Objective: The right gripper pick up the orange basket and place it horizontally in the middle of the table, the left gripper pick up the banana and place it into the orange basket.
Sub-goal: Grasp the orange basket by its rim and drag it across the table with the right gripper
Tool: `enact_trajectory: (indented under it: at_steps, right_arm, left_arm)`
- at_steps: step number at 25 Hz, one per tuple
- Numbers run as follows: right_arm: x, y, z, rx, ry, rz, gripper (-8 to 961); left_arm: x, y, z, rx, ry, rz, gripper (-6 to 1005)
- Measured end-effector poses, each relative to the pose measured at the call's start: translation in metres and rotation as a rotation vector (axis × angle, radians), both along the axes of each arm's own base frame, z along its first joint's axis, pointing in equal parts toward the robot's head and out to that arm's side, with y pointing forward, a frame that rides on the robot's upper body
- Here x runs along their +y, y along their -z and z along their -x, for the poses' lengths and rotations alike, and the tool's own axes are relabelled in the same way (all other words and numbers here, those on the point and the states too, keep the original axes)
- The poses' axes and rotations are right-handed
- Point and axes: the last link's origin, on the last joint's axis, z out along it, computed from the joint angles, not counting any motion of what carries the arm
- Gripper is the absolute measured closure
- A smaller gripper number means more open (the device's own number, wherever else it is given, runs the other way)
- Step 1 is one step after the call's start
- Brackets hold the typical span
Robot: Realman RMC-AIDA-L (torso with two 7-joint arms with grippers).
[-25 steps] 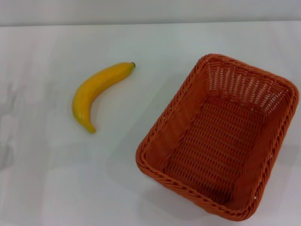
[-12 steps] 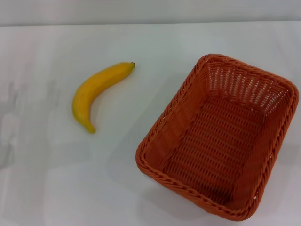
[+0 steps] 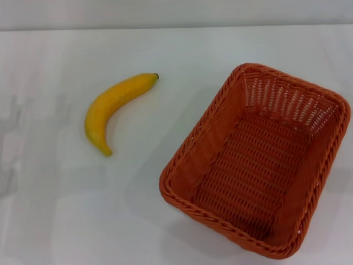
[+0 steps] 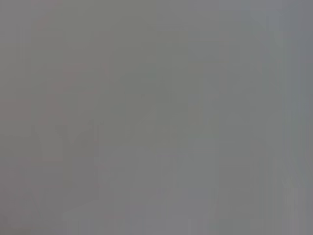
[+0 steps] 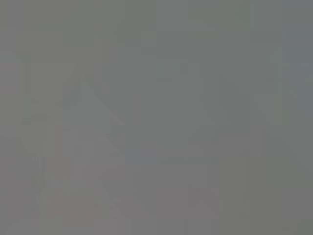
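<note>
Neither pincer shows; orange basket (image 3: pixel 256 160) holds nothing.

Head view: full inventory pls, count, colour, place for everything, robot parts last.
banana: 1, yellow with a dark stem tip, lying on the table's left half, apart from the basket.
orange basket: 1, orange woven, on the right side of the table, set at a slant, open side up, nothing in it.
table: 1, white, fills nearly the whole head view.
left claw: not in any view; the left wrist view is plain grey.
right claw: not in any view; the right wrist view is plain grey.
</note>
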Motion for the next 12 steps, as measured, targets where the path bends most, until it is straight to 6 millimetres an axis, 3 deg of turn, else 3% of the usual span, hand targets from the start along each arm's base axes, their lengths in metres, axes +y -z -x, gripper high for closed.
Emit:
enact_trajectory:
  at_steps: [8, 12]
  right_arm:
    - [0.0008, 0.0005, 0.0010, 0.003, -0.004, 0.000, 251]
    - [0.0070, -0.0045, 0.0051, 0.114, -0.069, 0.034, 251]
  left_arm:
    - [0.0001, 0.0000, 0.0000, 0.000, 0.000, 0.000, 136]
    - [0.0007, 0.0006, -0.0002, -0.001, 0.000, 0.004, 136]
